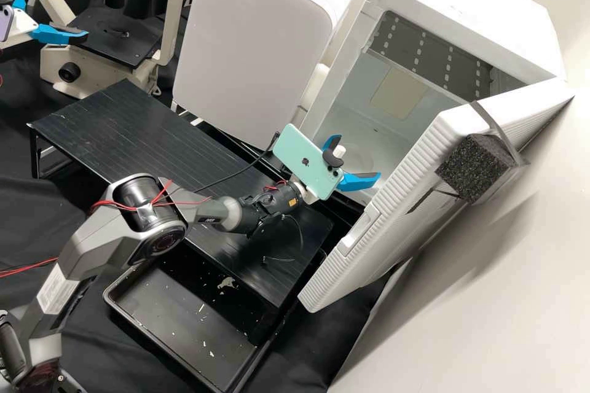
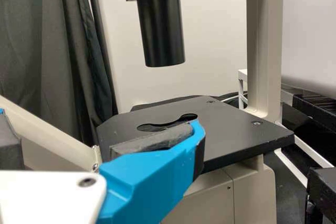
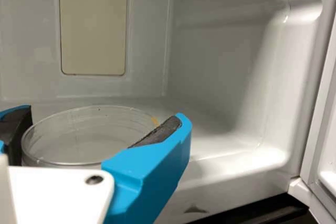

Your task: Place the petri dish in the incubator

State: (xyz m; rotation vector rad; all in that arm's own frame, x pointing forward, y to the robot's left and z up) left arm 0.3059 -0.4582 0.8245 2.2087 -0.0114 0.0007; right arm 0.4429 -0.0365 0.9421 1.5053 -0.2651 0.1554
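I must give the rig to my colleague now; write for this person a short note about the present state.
Left gripper: open and empty, near the microscope.
Right gripper: at the petri dish; whether it grips or has released, I cannot tell.
Done: dish inside the incubator, whose door stands open.
Left to do: probably check that the dish sits on the floor, release it if held, withdraw the arm, then perhaps shut the door.

High view looks forward, down over the worktop (image 1: pixel 123 129); left wrist closely faces the microscope (image 2: pixel 236 129), right wrist the incubator's interior (image 3: pixel 220 61); high view shares both.
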